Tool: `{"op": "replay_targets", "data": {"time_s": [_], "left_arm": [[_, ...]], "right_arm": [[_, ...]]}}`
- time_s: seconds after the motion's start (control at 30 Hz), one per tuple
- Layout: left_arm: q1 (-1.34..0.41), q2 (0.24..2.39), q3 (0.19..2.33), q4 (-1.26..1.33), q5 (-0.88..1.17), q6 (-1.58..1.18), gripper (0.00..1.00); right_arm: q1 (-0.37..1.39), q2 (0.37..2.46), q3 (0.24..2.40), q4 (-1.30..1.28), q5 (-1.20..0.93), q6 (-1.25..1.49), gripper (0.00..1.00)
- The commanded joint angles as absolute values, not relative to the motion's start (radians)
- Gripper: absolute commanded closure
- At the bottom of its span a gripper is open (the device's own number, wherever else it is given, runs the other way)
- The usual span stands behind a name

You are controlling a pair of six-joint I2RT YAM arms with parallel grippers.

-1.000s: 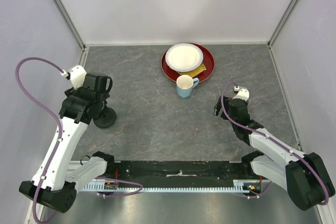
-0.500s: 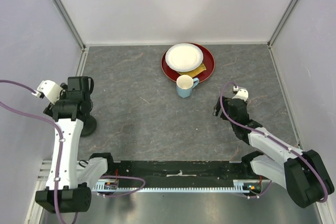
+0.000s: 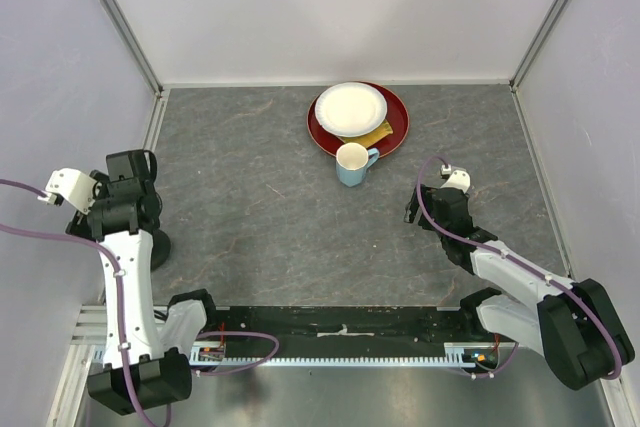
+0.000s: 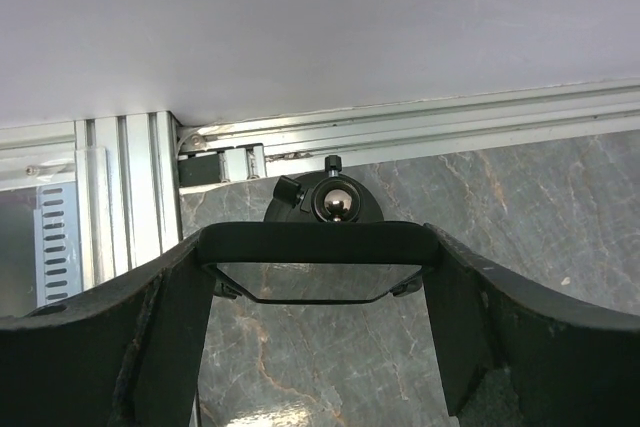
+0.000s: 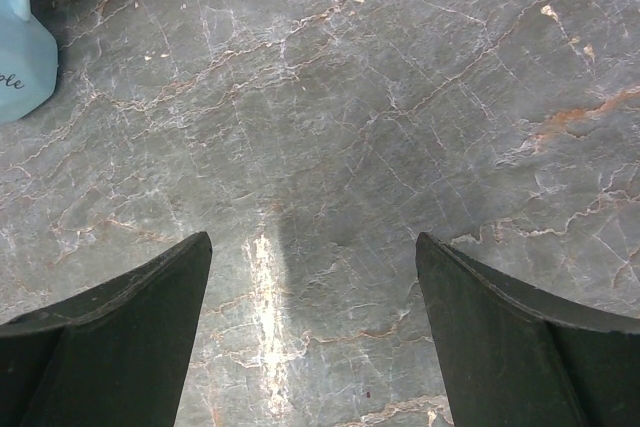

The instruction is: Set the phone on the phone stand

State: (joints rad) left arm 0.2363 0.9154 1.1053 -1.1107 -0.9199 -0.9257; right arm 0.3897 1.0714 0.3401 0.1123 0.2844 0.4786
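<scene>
My left gripper (image 4: 318,259) is shut on the phone (image 4: 300,244), a black slab spanning from one finger to the other, its glossy face reflecting the table. Just behind the phone stands the phone stand (image 4: 335,203), its shiny ball head showing above the phone's edge; I cannot tell whether they touch. From above, the left gripper (image 3: 128,179) hangs by the left wall and hides the phone, with the stand's round base (image 3: 152,247) under it. My right gripper (image 5: 312,239) is open over bare table, seen from above (image 3: 415,209) at the right.
A blue mug (image 3: 352,163) stands mid-table in front of a red plate (image 3: 396,125) carrying a white plate (image 3: 350,108). The mug (image 5: 20,57) is at the right wrist view's left edge. An aluminium rail (image 4: 120,197) and the left wall are close behind the stand.
The left arm has swung left toward the wall and nearer the front edge, still holding the phone. The stand's base has shifted left along with it. The right arm has barely moved.
</scene>
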Motion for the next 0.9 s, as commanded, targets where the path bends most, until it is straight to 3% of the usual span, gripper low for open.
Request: {"op": "replay_targets", "data": {"time_s": [0.0,0.8,0.87], "left_arm": [[0.245,0.859,1.124,-0.976,-1.048,-0.917,0.98],[0.244,0.910,1.051,-0.937,-1.097,-0.899,0.98],[0.244,0.911,1.043,-0.931,-1.095,-0.899,0.90]], "right_arm": [[0.391,1.077,0.368,0.146,0.275,0.482,0.11],[0.388,1.077,0.368,0.144,0.276,0.482,0.11],[0.390,1.077,0.370,0.144,0.278,0.483,0.10]]}}
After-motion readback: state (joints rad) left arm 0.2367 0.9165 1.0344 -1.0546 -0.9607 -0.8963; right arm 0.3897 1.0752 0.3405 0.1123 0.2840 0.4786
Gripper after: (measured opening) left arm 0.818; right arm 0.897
